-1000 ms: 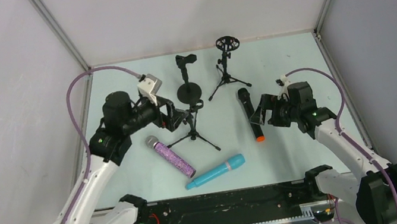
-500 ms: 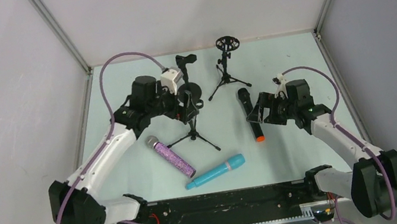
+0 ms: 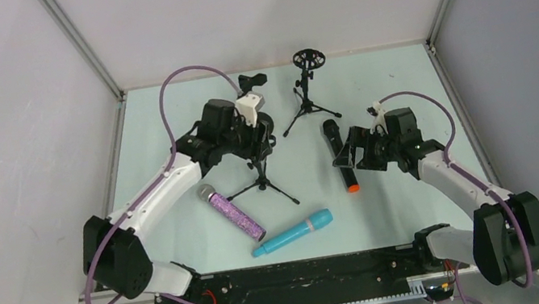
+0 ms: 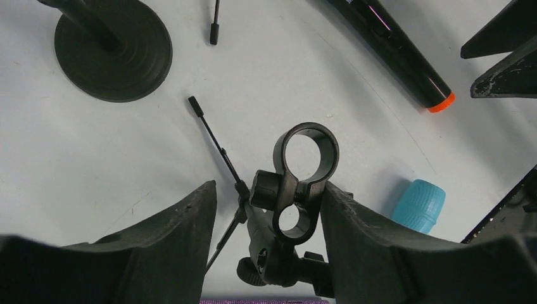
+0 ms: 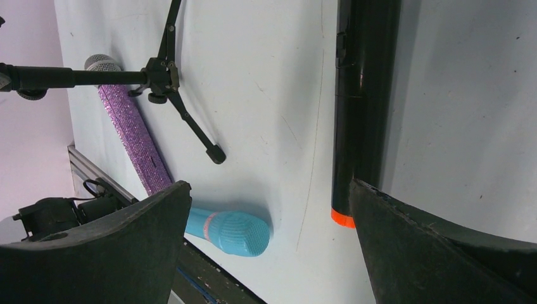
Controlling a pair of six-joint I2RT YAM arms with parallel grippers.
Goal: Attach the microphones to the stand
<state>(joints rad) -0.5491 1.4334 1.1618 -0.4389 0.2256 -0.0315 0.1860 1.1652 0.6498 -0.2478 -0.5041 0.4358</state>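
Left wrist view shows the closing left pincer (image 4: 269, 190) straddling the black tripod stand's ring clip (image 4: 306, 152), with the black orange-tipped microphone (image 4: 392, 54) lying beyond it on the tabletop (image 4: 285, 63), so a skewed squeeze could topple the stand.

You'll find the black mic (image 4: 392, 47) has a glossy, reflective shell with a smooth orange cap, while the purple mic (image 5: 136, 139) is rough with glitter and ends in a silver wire-mesh head. The turquoise mic (image 3: 293, 233) looks like matt plastic with a finely ribbed end. Your tripod stand (image 4: 297, 190) is smooth matt black, and the desk (image 3: 312, 186) is pale, smooth and faintly scuffed.
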